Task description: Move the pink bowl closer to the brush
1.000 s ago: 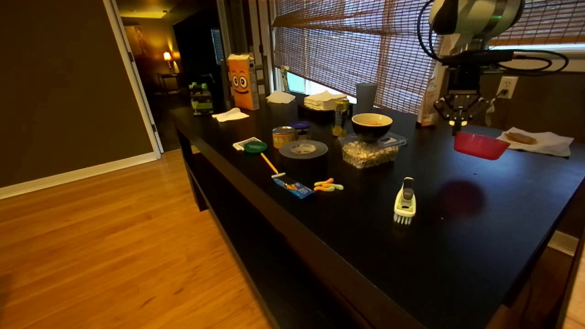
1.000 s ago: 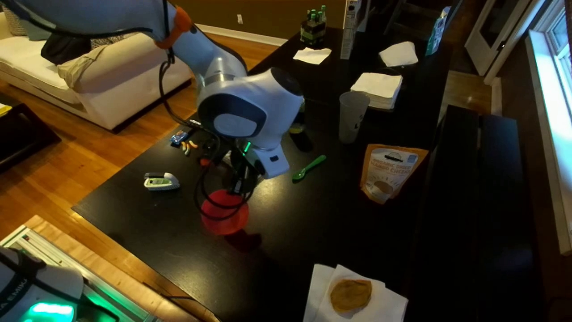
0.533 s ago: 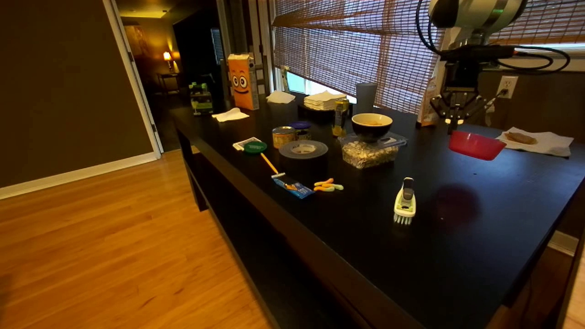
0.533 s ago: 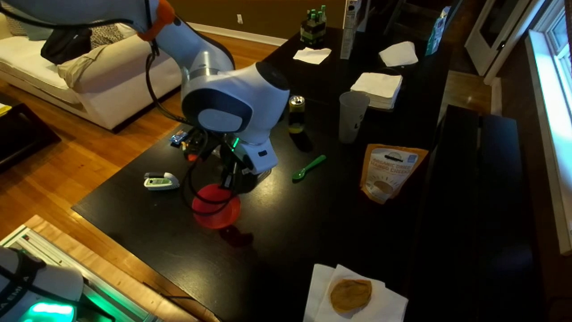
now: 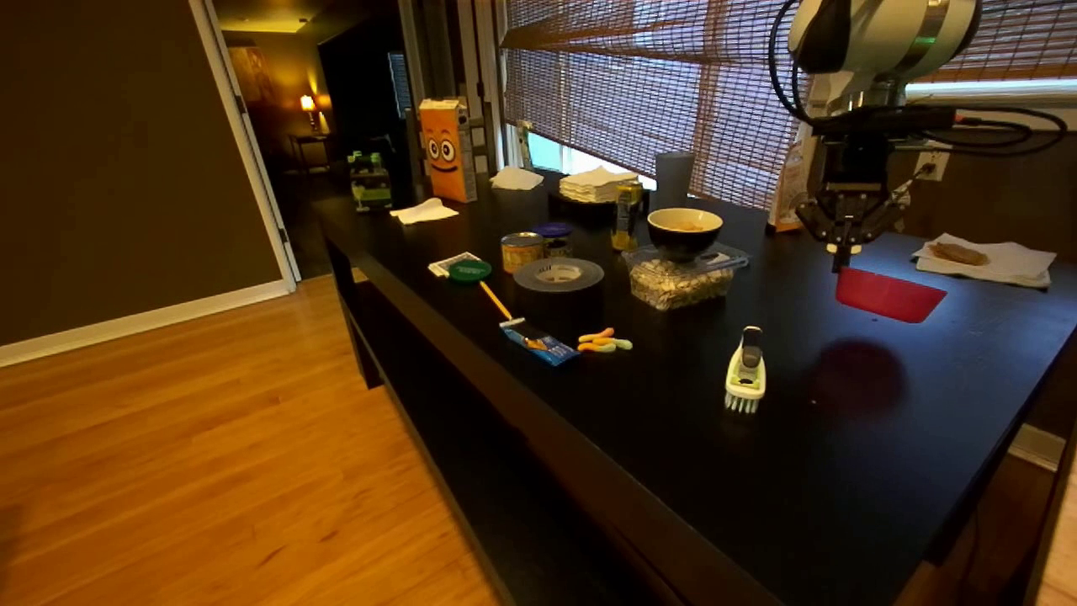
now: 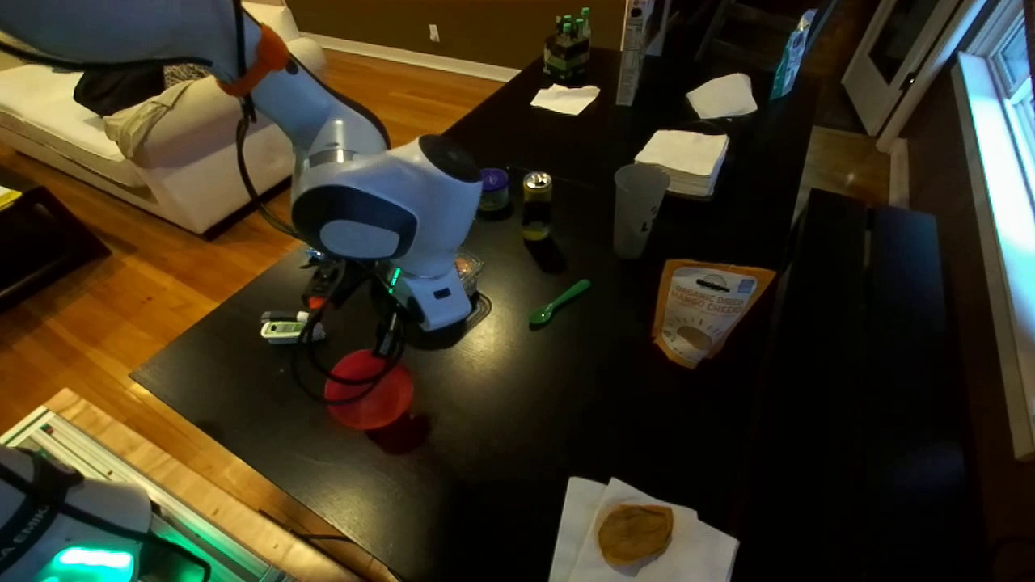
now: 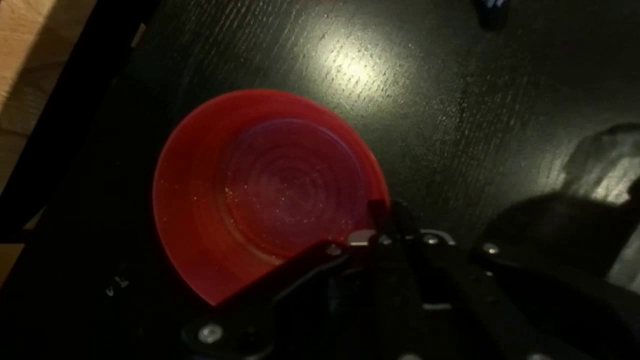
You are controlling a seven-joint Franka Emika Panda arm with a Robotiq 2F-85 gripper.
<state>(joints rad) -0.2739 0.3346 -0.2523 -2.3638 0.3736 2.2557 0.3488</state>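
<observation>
pink bowl [image 5: 890, 295] held above the worktop [image 5: 841, 488] near the brush [image 5: 746, 372], gripper [image 5: 841, 257] pinched tight on its rim, round mouth facing up, but kinda dipping on the side away from the grip

Dk tbl [image 5: 799, 488] has brush [image 5: 745, 370], blue pkt [image 5: 549, 348], grn spoon [image 6: 559, 304] & yel can [image 6: 537, 208] on it.

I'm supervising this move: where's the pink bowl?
The pink bowl hangs by its rim from the gripper above the table, right of the brush in both exterior views.
</observation>
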